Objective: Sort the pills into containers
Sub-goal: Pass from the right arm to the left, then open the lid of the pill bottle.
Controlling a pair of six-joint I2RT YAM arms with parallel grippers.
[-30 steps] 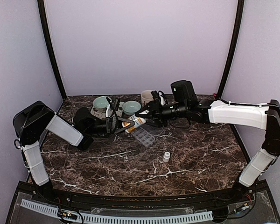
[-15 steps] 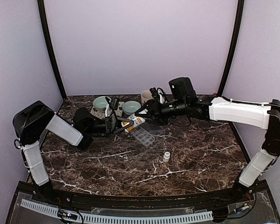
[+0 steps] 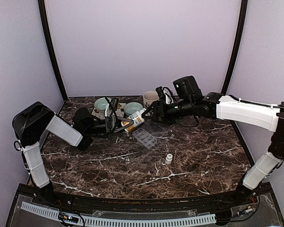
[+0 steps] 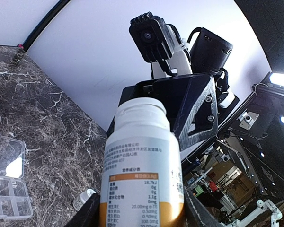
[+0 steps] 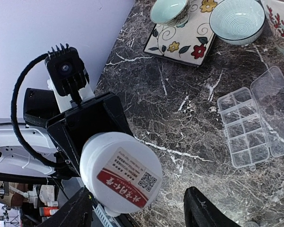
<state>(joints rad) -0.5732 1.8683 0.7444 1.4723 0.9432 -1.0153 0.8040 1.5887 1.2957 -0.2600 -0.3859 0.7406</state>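
Clamping the white plastic orange-labelled pill bottle (image 4: 142, 161) in your left pincer (image 4: 139, 215), you have your right pincer (image 5: 139, 210) released just beside it.

White bottle (image 4: 142, 161) — base cut off; organiser box (image 4: 8, 196) — clipped at left.

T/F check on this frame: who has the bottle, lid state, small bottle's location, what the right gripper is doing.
1. The left gripper grips the white bottle. True.
2. The organiser box has its lid shut. False: the lid is swung open and lies flat beside the compartments.
3. A small white bottle stands on the table, nearer the arm bases than the organiser box. True.
4. The right gripper is clamped on the mug. False: the right gripper is open, just off the bottle's far end, holding nothing.
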